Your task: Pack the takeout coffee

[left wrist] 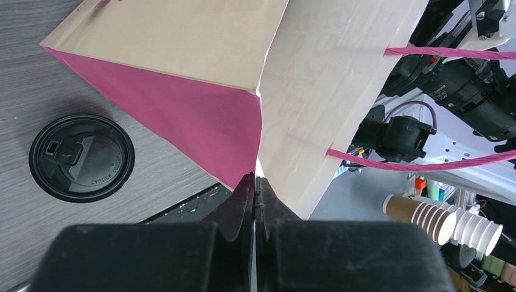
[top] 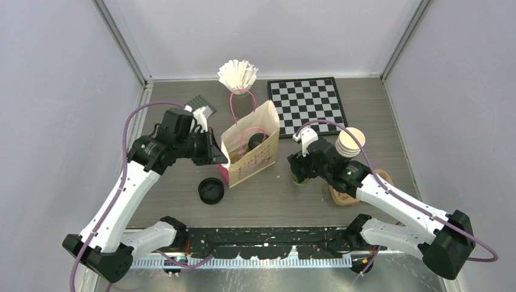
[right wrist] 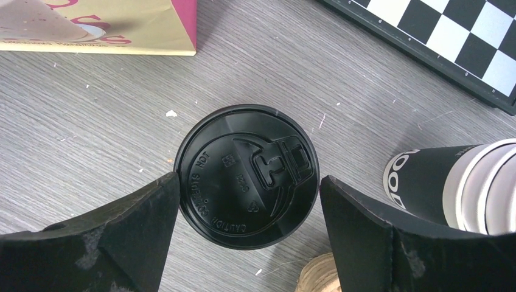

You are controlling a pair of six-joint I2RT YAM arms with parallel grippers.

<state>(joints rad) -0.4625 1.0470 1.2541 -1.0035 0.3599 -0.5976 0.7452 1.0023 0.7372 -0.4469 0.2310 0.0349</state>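
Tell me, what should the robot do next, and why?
Probably close the right gripper on the cup. Its open jaws stand either side of the lidded cup, and the left gripper pinches the bag edge, holding it ready.

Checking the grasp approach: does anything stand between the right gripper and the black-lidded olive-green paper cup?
Nothing visible does. The right gripper is open, one finger on each side of the black-lidded olive-green paper cup, with nothing in the gaps between.
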